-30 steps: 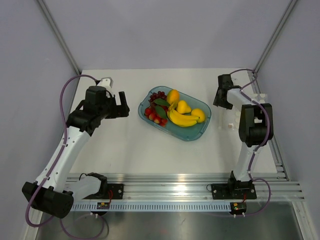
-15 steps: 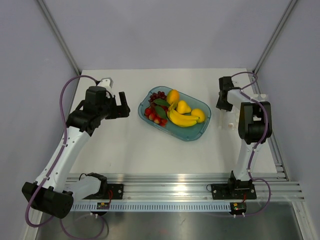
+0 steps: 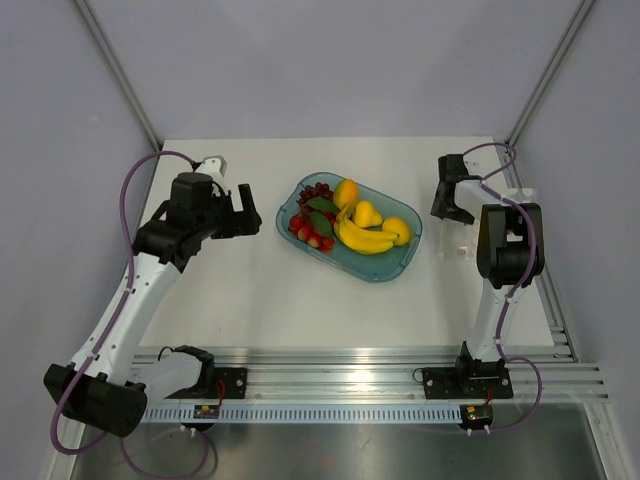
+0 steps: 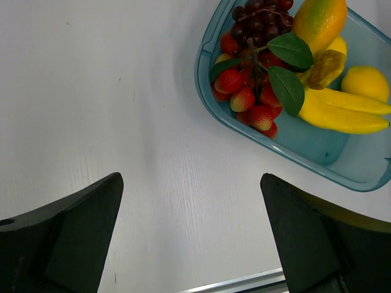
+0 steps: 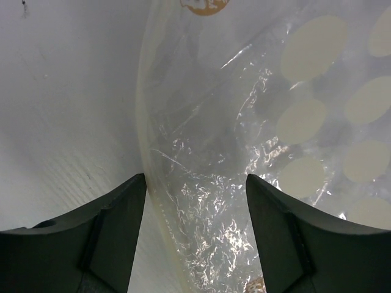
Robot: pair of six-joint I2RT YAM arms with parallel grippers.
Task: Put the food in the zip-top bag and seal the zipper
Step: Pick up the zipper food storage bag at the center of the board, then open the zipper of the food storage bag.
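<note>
Both spread wide: right tool (image 5: 195, 180) points down at zip-top bag (image 5: 256, 122), seemingly hovering; left tool (image 4: 190, 178) beside tray (image 4: 324, 155).

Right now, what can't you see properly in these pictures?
- Zip-top bag: the right wrist view cuts it off at the top, right and bottom, and no slider tab shows. In the top view it is clear and too small to make out.
- Tray: the left wrist view crops it at the top and right.
- Whatever lies under the leaves: covered in both views.
- Right gripper: whether it touches the bag is unclear.
</note>
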